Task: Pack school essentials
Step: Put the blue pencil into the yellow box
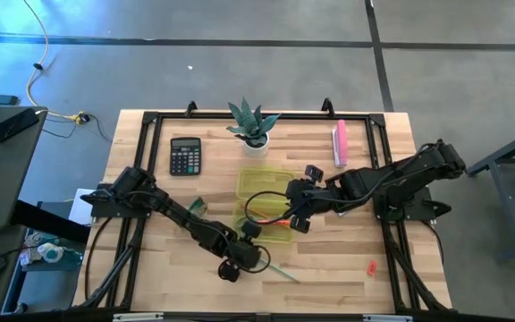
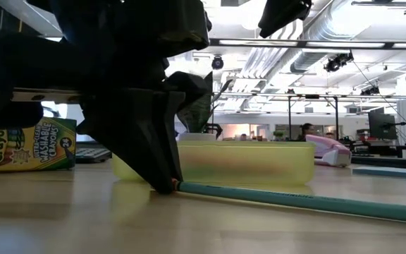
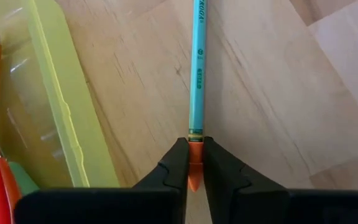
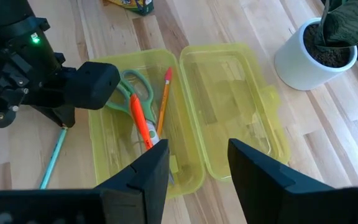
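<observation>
The left end effector was clenched on the pencil's eraser end, on the bench. The yellow box lay just beside it. The right end effector hung released above that box.

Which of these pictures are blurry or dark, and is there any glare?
Low view: left claw a near-black silhouette against bright ceiling lights, teal pencil soft. Left wrist view: sharp. High view: bluish glare on the floor. Right wrist view: translucent yellow plastic case shows faint reflections.

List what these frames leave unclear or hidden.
- Pencil: its far end is cut off by the left wrist view's edge.
- Crayon box: the dark left arm covers part of it in the low view.
- Red piece: too small in the high view to identify.
</observation>
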`<state>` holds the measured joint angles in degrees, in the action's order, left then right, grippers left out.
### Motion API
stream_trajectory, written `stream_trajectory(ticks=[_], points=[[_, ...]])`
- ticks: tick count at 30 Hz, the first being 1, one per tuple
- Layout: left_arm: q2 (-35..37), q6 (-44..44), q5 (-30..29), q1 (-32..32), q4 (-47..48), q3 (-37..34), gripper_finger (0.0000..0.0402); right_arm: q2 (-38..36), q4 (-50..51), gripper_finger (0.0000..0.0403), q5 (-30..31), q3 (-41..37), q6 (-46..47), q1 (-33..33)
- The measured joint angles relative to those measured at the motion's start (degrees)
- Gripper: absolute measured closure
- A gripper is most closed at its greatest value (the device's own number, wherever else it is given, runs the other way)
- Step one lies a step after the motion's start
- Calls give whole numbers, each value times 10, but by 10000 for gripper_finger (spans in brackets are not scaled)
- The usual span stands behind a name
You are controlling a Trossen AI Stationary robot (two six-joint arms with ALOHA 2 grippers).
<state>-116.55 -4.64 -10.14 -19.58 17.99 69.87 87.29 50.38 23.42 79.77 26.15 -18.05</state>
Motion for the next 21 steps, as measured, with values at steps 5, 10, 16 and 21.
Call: stream_trajectory(ticks=[5, 10, 16, 21], points=[[6, 30, -7, -6, -6, -1, 380, -2, 6, 249, -8, 0, 16, 0], [18, 78, -14, -16, 1, -3, 380, -8, 13, 249, -16, 0, 24, -2], [48, 122, -15, -34, 15, -4, 381, -8, 23, 249, -23, 0, 26, -6], [73, 162, -37, -38, 22, -2, 381, -8, 34, 249, -24, 0, 40, -10]])
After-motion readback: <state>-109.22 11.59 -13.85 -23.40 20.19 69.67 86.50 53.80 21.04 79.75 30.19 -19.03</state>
